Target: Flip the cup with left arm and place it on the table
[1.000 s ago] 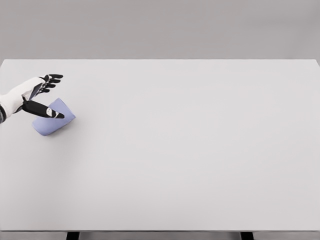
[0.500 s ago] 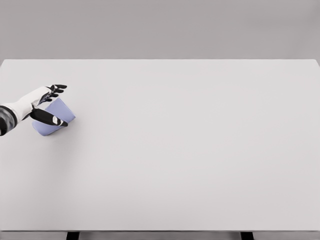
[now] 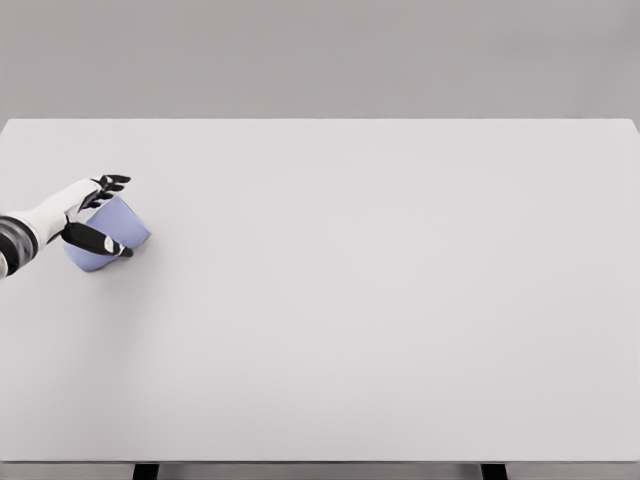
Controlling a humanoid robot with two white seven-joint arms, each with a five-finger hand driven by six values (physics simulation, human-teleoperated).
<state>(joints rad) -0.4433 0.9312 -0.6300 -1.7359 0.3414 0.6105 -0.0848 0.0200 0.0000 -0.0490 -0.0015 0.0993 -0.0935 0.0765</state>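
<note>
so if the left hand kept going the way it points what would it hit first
The left hand points right, already straddling the lilac cup, so it would meet the cup first; beyond that, only bare table.

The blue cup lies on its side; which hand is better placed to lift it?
Left. The left hand is already around the blue cup near the table edge; no right arm is in view.

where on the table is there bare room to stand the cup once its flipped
Almost everywhere: the table is bare from right of the cup to the far right edge, and along the whole near edge. The one crowded spot is the far left, where the left hand sits around the tipped cup.
</note>
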